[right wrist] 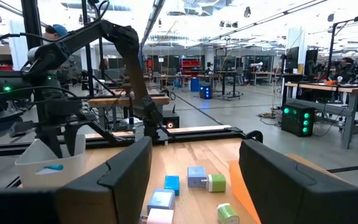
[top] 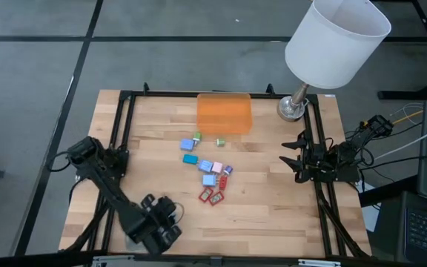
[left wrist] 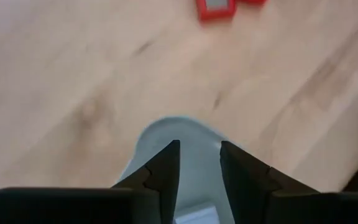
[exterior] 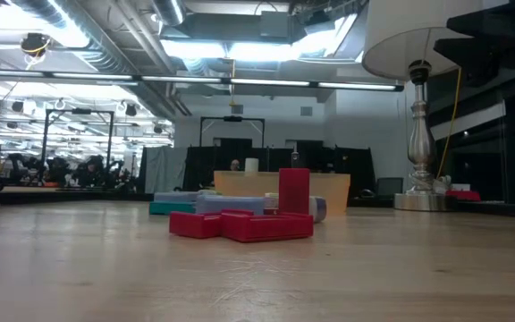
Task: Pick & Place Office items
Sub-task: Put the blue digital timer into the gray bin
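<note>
The office items, small blue, pink, purple and green blocks [top: 206,167] and red flat rectangles [top: 212,196], lie loose on the wooden table's middle. The red ones also show in the low view [exterior: 240,224]. My left gripper [top: 160,224] is at the near left part of the table, part open over the pale grey-green rounded tray [right wrist: 48,165]. A blue piece [right wrist: 52,167] lies in that tray. The translucent orange tray [top: 224,113] rests flat at the far middle. My right gripper [top: 293,157] waits open at the right edge, pointing toward the items. My left gripper does not hold the pale tray, with no wall between its two fingers [left wrist: 166,165]. The fingers come slanting down from above. The tray sits below them, mouth up. Whether its bottom rests on the table I cannot tell.
A lamp with a white shade [top: 336,37] stands on its metal base [top: 291,107] at the far right corner. A black frame [top: 121,126] runs along the table's sides. Bare wood [top: 265,215] lies near the front, right of the left gripper.
</note>
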Robot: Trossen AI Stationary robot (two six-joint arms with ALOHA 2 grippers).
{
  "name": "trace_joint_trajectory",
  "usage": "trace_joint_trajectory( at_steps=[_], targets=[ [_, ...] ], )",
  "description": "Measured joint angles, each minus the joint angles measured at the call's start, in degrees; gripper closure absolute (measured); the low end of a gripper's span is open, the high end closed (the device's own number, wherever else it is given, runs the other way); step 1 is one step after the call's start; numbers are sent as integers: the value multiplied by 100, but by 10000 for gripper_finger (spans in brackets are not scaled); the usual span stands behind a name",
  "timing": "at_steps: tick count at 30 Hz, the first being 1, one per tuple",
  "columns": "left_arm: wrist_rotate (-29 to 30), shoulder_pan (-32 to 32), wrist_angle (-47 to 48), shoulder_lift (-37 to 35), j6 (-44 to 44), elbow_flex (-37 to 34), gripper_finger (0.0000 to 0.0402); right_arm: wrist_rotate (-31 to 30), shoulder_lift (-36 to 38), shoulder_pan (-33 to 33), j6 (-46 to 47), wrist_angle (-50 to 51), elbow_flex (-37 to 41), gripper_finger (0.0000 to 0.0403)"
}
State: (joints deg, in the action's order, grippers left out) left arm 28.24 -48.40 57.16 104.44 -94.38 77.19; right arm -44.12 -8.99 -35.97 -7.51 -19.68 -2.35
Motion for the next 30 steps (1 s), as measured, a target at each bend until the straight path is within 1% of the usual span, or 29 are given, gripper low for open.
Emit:
trace_joint_trajectory(
  at_steps=[3, 6, 9, 12, 17, 21, 26, 28, 29, 30],
  targets=[
    [16, 340, -152, -36, 257, 0, 301, 0, 2, -2, 0, -1, 0, 162],
    [-320, 611, -216, -67, 690, 0, 301, 0, 2, -2, 0, 0, 0, 162],
    [-619, 697, -222, -83, 945, 9, 296, 0, 0, -2, -2, 0, 0, 162],
    [-741, 668, -239, -87, 819, 11, 293, 1, 0, 0, -2, 0, 0, 162],
    [-700, 501, -135, -140, 535, 55, 293, 2, 0, -2, -4, 0, 0, 162],
    [-696, 417, 88, -190, 396, 316, 290, 0, 2, -2, -4, 2, 0, 162],
    [-874, 293, 512, -188, -28, 634, 271, 0, 0, -2, -20, 2, 0, 162],
    [-772, 255, 656, -188, -56, 756, 261, 0, 0, 0, -20, 2, 0, 162],
    [-616, 245, 723, -188, -71, 820, 255, 0, 0, 0, -20, 2, 0, 162],
    [-334, 243, 815, -188, -86, 888, 249, 0, 1, -1, -20, 2, 0, 162]
  ],
)
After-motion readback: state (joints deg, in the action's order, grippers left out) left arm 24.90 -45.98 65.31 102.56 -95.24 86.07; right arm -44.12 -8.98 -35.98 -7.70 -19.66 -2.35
